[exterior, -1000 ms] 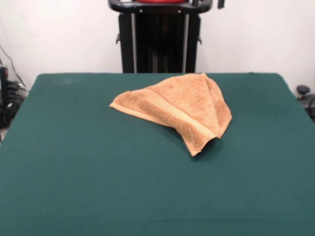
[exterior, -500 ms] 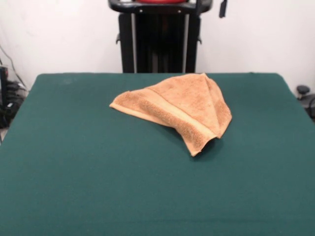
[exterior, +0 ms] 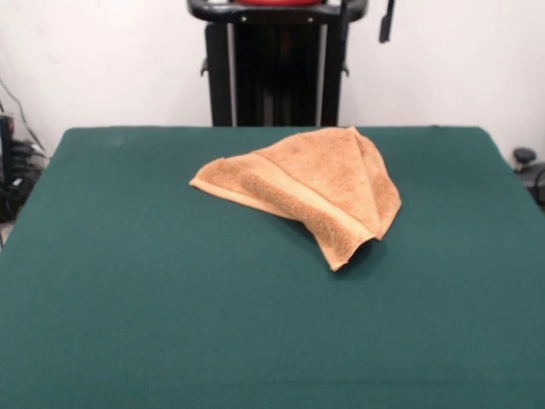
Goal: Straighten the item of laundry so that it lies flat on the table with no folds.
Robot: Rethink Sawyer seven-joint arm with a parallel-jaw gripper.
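One table (exterior: pixel 128 298) in dark green cloth fills the front view, and on it lies one orange-tan towel (exterior: pixel 311 183), bunched into a rough triangle with folds running through it and its single woven band along the lower-left edge. The towel sits on the far half of the table, below and to the left of the gripper (exterior: pixel 387 21). Two dark tips of the gripper show at the top edge, well apart from the towel; its jaws stand open, and nothing hangs from the visible tips.

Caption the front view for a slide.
Folded orange-tan towel lies bunched on the green table, gripper just visible above it.
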